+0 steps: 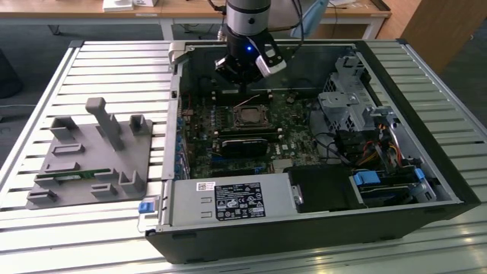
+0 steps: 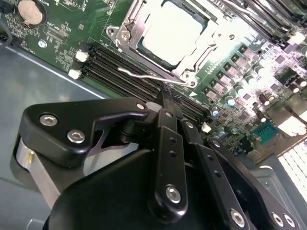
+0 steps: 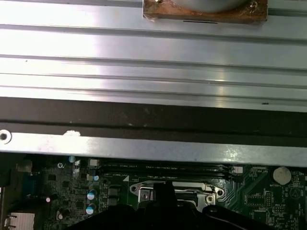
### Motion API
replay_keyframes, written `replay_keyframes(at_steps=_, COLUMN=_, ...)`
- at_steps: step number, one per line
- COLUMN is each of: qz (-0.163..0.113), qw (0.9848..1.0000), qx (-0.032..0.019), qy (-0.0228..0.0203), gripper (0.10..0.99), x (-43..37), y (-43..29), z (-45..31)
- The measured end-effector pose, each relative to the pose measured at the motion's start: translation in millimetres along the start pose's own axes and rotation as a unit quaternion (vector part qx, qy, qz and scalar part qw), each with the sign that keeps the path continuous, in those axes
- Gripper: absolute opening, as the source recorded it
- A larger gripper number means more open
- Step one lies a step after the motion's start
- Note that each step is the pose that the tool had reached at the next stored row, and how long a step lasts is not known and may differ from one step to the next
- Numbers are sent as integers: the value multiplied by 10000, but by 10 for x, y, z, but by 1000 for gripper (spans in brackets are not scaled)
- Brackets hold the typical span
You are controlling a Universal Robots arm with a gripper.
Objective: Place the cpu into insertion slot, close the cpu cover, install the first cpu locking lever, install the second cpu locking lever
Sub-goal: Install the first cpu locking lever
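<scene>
Slatted metal surface (image 1: 114,63) carries an open computer case (image 1: 304,240), with a grey parts fixture (image 1: 84,165) beside it on the exterior view's left. The arm reaches down into the case, its gripper (image 1: 242,85) low over the green board just beside the insertion slot (image 1: 250,118).

The second wrist view shows the cpu (image 2: 172,31) seated in the slot with the cpu cover (image 2: 125,29) folded down around it. The gripper (image 2: 171,93) has its fingers pressed together, their tips at a wire locking lever (image 2: 144,75) running along the socket's edge; whether they touch it is unclear. Long black memory slots (image 2: 120,72) lie just beside the lever.

The first wrist view adds the case wall (image 3: 144,143) and the slats beyond it.
</scene>
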State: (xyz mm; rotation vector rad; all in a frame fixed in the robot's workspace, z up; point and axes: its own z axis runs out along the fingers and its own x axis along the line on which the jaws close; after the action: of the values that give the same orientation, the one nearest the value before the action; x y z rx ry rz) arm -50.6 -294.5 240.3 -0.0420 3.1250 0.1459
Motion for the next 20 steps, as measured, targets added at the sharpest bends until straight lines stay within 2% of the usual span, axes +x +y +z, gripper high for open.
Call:
replay_keyframes(at_steps=9, qz=0, qw=10000, qx=3, qy=0, gripper=118, x=-66, y=9, z=61)
replay_keyframes(at_steps=20, qz=1, qw=10000, qx=3, qy=0, gripper=118, x=-185, y=19, z=130)
